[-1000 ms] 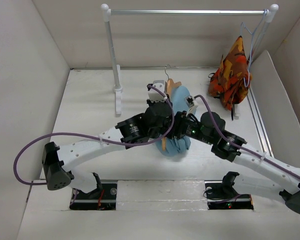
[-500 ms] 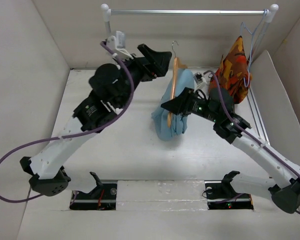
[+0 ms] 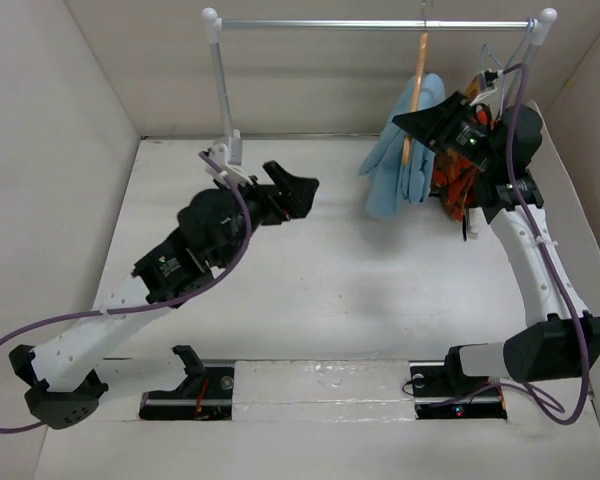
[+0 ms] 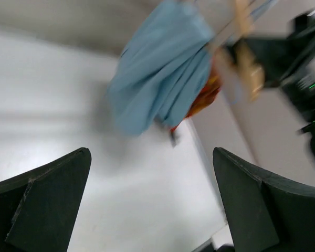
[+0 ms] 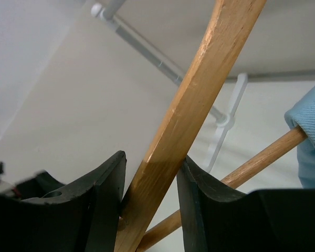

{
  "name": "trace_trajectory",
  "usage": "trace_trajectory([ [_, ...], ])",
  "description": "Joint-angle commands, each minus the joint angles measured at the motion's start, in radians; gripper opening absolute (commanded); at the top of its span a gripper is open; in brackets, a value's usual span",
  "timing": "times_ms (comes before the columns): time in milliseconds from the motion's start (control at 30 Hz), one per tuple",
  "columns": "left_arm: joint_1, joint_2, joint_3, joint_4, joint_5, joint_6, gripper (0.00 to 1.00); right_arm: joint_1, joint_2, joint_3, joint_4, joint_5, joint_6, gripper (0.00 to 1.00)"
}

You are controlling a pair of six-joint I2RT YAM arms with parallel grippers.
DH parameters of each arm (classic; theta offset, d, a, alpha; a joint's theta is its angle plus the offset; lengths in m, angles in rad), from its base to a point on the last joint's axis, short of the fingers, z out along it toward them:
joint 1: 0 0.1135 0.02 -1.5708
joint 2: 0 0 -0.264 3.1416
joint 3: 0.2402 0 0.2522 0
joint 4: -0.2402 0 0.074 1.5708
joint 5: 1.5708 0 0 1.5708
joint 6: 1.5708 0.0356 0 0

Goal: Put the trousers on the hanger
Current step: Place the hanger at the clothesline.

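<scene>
The tan wooden hanger (image 3: 416,90) is up at the rail, its metal hook (image 3: 425,18) level with the bar. The light-blue trousers (image 3: 400,165) hang draped over its lower bar. My right gripper (image 3: 422,124) is shut on the hanger's sloping arm (image 5: 194,121), the wood squeezed between both fingers (image 5: 102,205); the lower bar (image 5: 257,160) and a fold of the trousers (image 5: 311,139) show to the right. My left gripper (image 3: 300,190) stands open over the table's middle, holding nothing. Its view shows the trousers (image 4: 157,68) far ahead, blurred.
A white clothes rack has its rail (image 3: 380,24) across the back and its left post (image 3: 223,110) just behind the left arm. An orange-red patterned garment (image 3: 472,150) hangs on a thin wire hanger (image 3: 495,70) at the rail's right end, close behind the right gripper. Cardboard walls enclose the table.
The right arm has lifted the hanger and trousers from the table's middle up to the rail at the back right. The left gripper has let go, opened wide and drawn back to the left.
</scene>
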Motion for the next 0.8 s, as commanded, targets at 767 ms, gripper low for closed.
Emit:
trace_trajectory([
  [767, -0.002, -0.195, -0.47, -0.144, -0.026, -0.227, 0.99, -0.312, -0.01, -0.176, 0.489, -0.206, 0.034, 0.0],
])
